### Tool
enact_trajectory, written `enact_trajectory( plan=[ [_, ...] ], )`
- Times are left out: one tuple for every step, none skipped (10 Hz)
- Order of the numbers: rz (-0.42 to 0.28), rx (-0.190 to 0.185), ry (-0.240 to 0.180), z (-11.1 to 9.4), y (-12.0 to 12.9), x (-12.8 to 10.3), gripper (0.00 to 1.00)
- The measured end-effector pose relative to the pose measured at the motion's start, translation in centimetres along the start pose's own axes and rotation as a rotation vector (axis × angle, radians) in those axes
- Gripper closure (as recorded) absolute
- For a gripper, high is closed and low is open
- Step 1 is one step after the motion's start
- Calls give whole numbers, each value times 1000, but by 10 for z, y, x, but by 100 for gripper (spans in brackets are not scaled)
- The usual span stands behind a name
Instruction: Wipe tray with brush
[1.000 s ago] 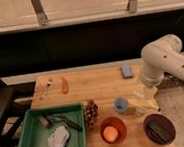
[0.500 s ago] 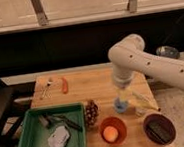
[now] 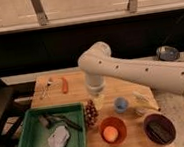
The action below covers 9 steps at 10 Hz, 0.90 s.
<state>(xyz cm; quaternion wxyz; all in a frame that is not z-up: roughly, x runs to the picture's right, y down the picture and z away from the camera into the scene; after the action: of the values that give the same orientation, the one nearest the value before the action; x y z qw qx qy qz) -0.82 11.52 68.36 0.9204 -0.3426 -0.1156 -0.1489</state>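
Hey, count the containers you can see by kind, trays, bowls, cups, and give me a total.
Trays: 1, the green tray, with the brush inside.
Bowls: 3, an orange bowl, a dark bowl, a metal bowl at the back right.
Cups: 1, a blue cup.
Total: 5.
The gripper hangs over the table between tray and cup.

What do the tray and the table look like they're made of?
Tray: probably plastic, an even green with a moulded rim. Table: looks like wood, a light tan with a matte finish. The gripper hangs over the table, just right of the tray.
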Motion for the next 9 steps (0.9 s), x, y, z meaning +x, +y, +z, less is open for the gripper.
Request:
enact_trajectory(
  plan=[
    [4,2,7,0,0,4,35],
    [2,-6,11,0,2,4,35],
    [1,-7,8,0,2,3,35],
    [4,-5,10,0,2,5,35],
    [3,-5,9,0,2,4,35],
    [1,-5,9,1,1,3,35],
    [1,-3,8,0,1,4,35],
    [-6,0,10,0,0,4,35],
    [-20,7,11,-1,-5,0,35]
  ],
)
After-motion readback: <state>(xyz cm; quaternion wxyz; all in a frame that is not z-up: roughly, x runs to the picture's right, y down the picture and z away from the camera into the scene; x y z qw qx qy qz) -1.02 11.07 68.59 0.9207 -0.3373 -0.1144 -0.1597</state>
